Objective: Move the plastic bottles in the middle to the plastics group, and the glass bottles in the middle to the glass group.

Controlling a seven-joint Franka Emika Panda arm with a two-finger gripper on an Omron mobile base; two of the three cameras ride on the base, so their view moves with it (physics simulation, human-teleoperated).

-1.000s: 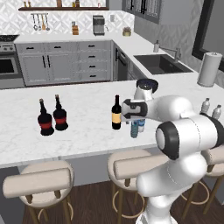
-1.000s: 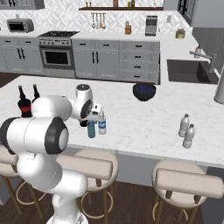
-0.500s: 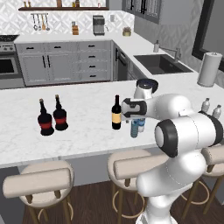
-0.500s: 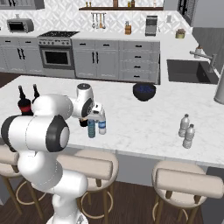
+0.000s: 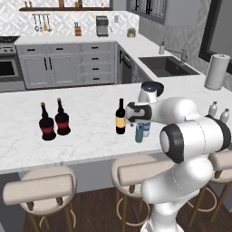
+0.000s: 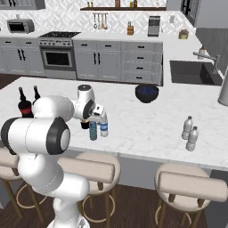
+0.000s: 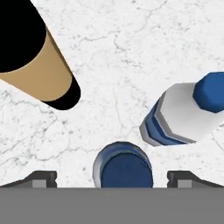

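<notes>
My gripper (image 7: 113, 179) hangs open and points straight down over the blue-tinted plastic bottle (image 7: 124, 168), whose cap sits between the two fingertips (image 7: 41, 178). The clear, blue-labelled plastic bottle (image 7: 183, 113) stands just beside it. The slim wine bottle (image 5: 120, 118) with a tan label stands to their left. From the base, the hand (image 5: 138, 112) sits above both small bottles (image 5: 139, 132) (image 6: 93, 130). The glass group, two round red-labelled bottles (image 5: 47, 124), is far left on the counter. The plastics group (image 6: 190, 133), two greyish bottles, is far right.
A dark bowl (image 6: 147, 92) rests on the island behind the bottles. A white paper-towel roll (image 5: 215, 71) stands at the far right, near the sink (image 5: 167, 65). Stools (image 5: 41, 188) line the island's near edge.
The hand has barely shifted above the two small bottles. The jaws stay open and no bottle has moved.
</notes>
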